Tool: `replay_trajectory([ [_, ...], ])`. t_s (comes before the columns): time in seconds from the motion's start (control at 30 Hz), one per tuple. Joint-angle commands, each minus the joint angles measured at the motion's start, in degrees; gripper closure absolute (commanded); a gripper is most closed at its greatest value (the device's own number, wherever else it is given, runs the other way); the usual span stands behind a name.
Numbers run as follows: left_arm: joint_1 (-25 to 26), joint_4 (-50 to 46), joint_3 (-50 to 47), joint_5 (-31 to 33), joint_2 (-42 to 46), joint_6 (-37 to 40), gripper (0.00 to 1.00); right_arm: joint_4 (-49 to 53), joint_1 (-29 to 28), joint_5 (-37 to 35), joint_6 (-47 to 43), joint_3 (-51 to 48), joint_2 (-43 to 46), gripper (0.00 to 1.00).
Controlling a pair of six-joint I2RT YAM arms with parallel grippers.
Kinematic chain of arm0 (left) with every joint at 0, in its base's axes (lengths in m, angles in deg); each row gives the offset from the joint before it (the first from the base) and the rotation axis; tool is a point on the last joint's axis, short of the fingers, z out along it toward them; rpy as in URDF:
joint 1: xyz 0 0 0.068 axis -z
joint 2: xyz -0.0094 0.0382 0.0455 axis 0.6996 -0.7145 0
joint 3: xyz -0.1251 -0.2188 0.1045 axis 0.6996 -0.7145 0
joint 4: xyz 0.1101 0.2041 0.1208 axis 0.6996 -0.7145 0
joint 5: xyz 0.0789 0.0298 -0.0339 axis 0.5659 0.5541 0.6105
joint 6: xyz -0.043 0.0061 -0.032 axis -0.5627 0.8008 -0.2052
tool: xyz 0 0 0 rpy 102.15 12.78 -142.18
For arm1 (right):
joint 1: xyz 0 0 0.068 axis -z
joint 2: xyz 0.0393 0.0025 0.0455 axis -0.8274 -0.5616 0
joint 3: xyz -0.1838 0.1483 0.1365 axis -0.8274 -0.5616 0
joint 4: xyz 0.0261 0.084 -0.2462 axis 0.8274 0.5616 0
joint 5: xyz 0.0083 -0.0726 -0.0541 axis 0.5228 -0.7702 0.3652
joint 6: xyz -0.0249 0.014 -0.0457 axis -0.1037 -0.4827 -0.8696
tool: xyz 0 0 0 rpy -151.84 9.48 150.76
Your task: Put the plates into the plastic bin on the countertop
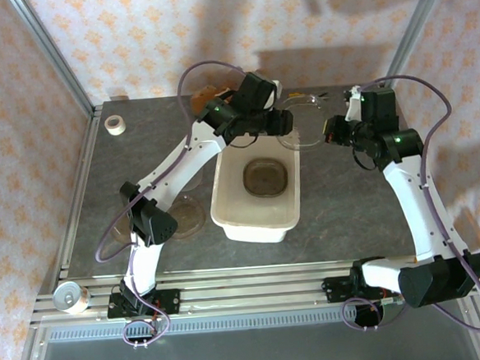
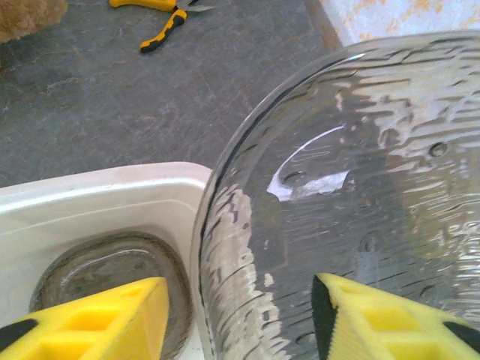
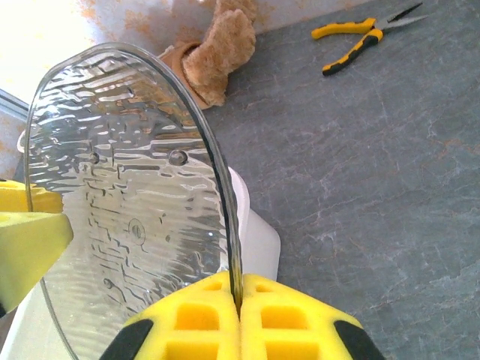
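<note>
**Q:** Where is the held plate point(image 1: 307, 136), and which way does it run?

**A:** It hangs above the far right corner of the plastic bin point(image 1: 256, 227), between the 2 grippers. Its long axis runs right to left, from the right gripper point(image 3: 238, 289) towards the left gripper point(image 2: 240, 292). In the right wrist view it stands on edge, with its broad face turned to the left of that view.

**Q:** What is the state of the jaws?

**A:** The right jaws are clenched on the plate's rim. The left jaws are about half open and closing around the opposite rim; contact cannot be told.

**Q:** What else is shown?

**A:** A second plate point(image 1: 264, 177) lies flat on the bin floor. A third plate point(image 1: 185, 215) lies flat on the worktop point(image 1: 349, 205), left of the bin. Yellow-handled pliers point(image 2: 165, 19) lie on the worktop, far of the bin.
</note>
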Motion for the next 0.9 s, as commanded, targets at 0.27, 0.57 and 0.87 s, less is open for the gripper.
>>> replay_trajectory([
  [0.27,-0.04,1.17,-1.27,-0.02,0.99,-2.17,0.77,-1.46,-0.79,1.23,1.97,-1.5,1.04,1.0],
  [0.57,-0.04,-1.14,2.17,0.03,-0.54,-1.49,0.89,-0.68,-0.97,0.49,1.14,-1.55,0.72,1.0],
  [0.87,-0.12,-2.1,1.95,-0.21,-0.08,0.12,1.0,-1.37,-1.05,3.92,1.57,-1.6,-1.03,0.85],
])
